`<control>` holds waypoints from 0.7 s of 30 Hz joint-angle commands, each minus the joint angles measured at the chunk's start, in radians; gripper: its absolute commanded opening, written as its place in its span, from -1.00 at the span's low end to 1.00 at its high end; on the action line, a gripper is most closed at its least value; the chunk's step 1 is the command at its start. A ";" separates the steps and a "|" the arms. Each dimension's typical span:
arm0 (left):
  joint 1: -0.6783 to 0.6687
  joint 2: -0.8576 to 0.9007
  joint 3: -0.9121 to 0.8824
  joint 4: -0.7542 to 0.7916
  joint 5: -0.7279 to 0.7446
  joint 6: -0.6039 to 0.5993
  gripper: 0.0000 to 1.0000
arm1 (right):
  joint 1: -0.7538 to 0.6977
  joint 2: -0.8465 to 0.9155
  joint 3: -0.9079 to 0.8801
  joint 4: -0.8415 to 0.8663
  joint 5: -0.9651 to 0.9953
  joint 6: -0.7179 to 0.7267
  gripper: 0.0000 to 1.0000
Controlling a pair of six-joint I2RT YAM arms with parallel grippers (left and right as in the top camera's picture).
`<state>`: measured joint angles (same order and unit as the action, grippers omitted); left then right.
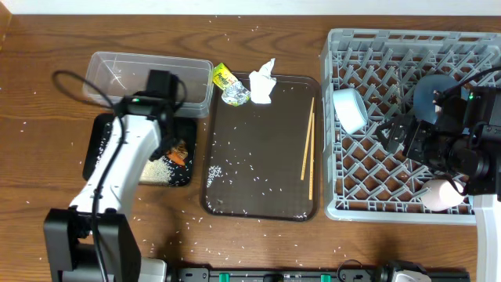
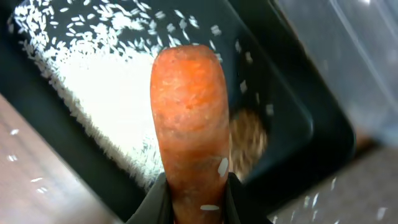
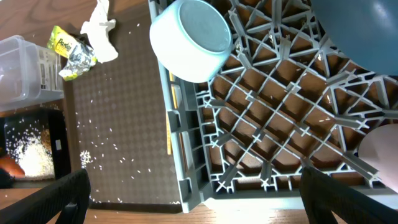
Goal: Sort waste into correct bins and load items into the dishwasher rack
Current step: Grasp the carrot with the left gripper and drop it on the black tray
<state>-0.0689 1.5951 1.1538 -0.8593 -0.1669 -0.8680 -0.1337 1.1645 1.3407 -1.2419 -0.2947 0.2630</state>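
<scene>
the wooden table (image 1: pixel 47 63) carries the grey rack (image 1: pixel 407 47) at the right, the biggest thing here. the right pincer (image 3: pixel 199 205) hangs above the rack's lattice with its fingers (image 3: pixel 56 199) spread wide and nothing between them. left of the rack lies the brown tray (image 1: pixel 258 157), speckled with rice. further left sits the clear tub (image 1: pixel 125 74), and the black bin (image 1: pixel 98 157) lies just in front of it. inside the rack the dark blue bowl-plate (image 1: pixel 433 98) leans at the back right, the light blue cup (image 1: pixel 350 108) lies tipped on its side near the left wall, and a pale dish (image 1: pixel 442 193) rests at the front right; whether that one is cup or bowl i cannot tell. the chopsticks (image 1: pixel 308 157) lie side by side along the tray's right edge. the white tissue (image 1: pixel 262 81) and the wrapper (image 1: pixel 229 84) sit touching at the tray's back left corner. the left pincer (image 2: pixel 196 199) is clamped on the carrot (image 2: pixel 186 118), held over the bin. in the bin lie the brown lump (image 2: pixel 249 140) and a heap of rice (image 2: pixel 106 81).
</scene>
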 commanded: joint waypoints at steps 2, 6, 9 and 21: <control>0.039 0.004 -0.072 0.066 -0.025 -0.158 -0.77 | -0.007 -0.003 0.006 -0.010 0.003 -0.006 0.99; 0.040 0.004 -0.096 0.074 -0.025 -0.153 -0.10 | -0.007 -0.003 0.006 -0.010 0.003 -0.006 0.98; 0.041 -0.010 -0.086 0.068 -0.007 -0.077 0.38 | -0.007 -0.003 0.006 -0.007 0.003 -0.006 0.99; -0.032 -0.073 0.102 0.232 0.340 0.584 0.43 | -0.007 -0.003 0.006 0.019 0.003 -0.010 0.99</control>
<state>-0.0574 1.5414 1.2045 -0.6792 0.0204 -0.5476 -0.1337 1.1645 1.3407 -1.2285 -0.2947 0.2623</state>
